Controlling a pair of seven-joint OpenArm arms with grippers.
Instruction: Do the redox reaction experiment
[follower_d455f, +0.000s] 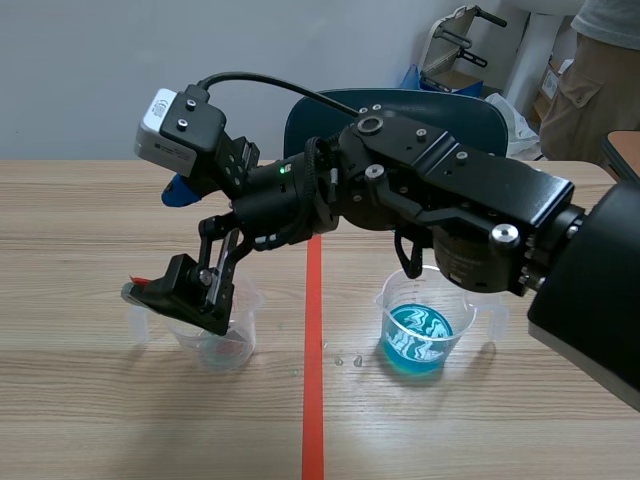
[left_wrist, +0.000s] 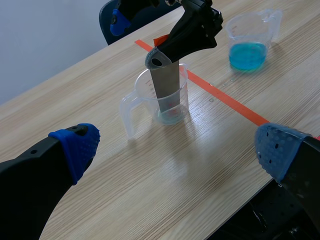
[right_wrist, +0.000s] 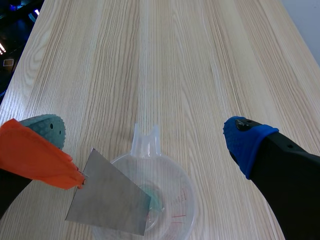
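Dipping into the cup: a thin metal sheet (left_wrist: 165, 85) stands nearly upright, its lower end inside the clear measuring cup (left_wrist: 150, 107), which has a faint greenish trace at its bottom.
Right gripper (right_wrist: 145, 135): it comes in from the right and hangs over the clear measuring cup, with its fingers spread wide and nothing pressed between them.
Sheet's hold: its top sits at the finger with the grey-green pad (right_wrist: 47, 127), under an orange piece (right_wrist: 35, 160). How it is fixed there cannot be told.
Left gripper (left_wrist: 177, 147): its fingers are wide apart and empty, above the tabletop (follower_d455f: 100, 420) and short of the clear measuring cup.
Cup of blue liquid (follower_d455f: 420, 335): it stands on the other side of the orange-red tape line (follower_d455f: 313, 400), well apart from the clear measuring cup.
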